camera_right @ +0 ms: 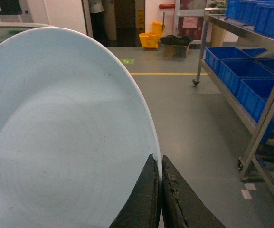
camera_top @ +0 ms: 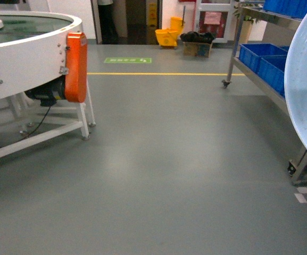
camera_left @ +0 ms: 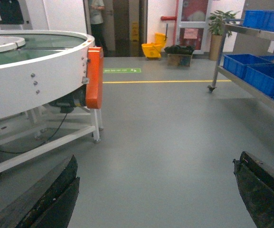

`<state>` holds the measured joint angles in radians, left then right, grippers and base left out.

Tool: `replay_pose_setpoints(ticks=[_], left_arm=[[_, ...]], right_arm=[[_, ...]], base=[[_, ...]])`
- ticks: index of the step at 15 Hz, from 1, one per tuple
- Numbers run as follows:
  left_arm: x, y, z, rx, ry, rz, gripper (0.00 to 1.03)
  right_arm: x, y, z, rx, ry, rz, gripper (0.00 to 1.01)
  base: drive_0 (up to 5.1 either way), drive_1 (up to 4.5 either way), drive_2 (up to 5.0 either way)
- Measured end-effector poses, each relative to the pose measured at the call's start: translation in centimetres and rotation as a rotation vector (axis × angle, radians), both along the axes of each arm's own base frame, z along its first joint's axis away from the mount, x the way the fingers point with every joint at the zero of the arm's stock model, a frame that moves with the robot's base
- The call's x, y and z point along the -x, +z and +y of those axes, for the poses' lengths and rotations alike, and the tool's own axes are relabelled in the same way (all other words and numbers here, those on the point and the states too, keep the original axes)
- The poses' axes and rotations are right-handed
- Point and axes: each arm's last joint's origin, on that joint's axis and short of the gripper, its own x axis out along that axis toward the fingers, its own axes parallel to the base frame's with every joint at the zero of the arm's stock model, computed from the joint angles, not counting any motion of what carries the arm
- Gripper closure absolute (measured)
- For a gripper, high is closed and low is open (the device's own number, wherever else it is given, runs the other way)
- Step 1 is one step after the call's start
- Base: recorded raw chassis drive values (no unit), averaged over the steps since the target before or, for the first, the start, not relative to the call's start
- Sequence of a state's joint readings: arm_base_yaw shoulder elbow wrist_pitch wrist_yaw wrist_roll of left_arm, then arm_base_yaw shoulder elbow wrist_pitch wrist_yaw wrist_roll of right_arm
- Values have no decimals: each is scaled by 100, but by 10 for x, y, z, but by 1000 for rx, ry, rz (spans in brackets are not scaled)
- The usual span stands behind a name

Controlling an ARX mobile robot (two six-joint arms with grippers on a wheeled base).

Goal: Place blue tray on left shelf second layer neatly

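Pale sky-blue round shallow plastic tray (camera_right: 61,137): held up on edge off the floor, broad face filling the left of the right wrist view; in the head view its curved rim (camera_top: 305,85) cuts in at the right border. Faint concentric rings and a few dark specks on the face.

Right gripper (camera_right: 161,190): 2 dark fingers (camera_right: 144,202) clenched on the tray's rim at its lower right edge, one on each side of the rim.

Left gripper (camera_left: 155,190): released, its 2 black fingers (camera_left: 46,199) spread wide apart at the bottom corners of the left wrist view, only grey floor (camera_left: 165,142) between them.

Shiny stainless-steel rack with square posts (camera_right: 265,118): stands to the right on castors, well apart from the tray; deep-blue rectangular crates (camera_right: 227,59) sit on its tiers.

White round-topped machine (camera_top: 20,58) with an orange guard (camera_top: 76,66) at left, on a white frame.

Yellow floor line (camera_top: 164,74), green floor sign (camera_top: 127,60), yellow mop bucket (camera_top: 169,36) and a potted plant (camera_left: 218,21) lie beyond.
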<state>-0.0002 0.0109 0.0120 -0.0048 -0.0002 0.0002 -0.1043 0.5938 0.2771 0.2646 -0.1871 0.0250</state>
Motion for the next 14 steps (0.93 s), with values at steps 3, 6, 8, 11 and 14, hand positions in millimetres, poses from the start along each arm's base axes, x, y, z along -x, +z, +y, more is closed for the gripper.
replay_pose_setpoints(ticks=[3, 6, 8, 11, 14], left_arm=[[0, 0, 0, 0, 0, 0, 5], [0, 0, 0, 0, 0, 0, 5], [0, 0, 0, 0, 0, 2, 5], [0, 0, 0, 0, 0, -2, 5], [0, 0, 0, 0, 0, 0, 5]], right_arm=[[0, 0, 0, 0, -1, 0, 99], [0, 0, 0, 0, 0, 0, 99], [1, 1, 0, 1, 0, -6, 99], [0, 0, 0, 0, 0, -1, 99], [0, 0, 0, 0, 0, 1, 99]], base=[[-152, -152, -152], [-158, -158, -158], [-163, 243, -570], [-158, 245, -562], [-162, 242, -567]])
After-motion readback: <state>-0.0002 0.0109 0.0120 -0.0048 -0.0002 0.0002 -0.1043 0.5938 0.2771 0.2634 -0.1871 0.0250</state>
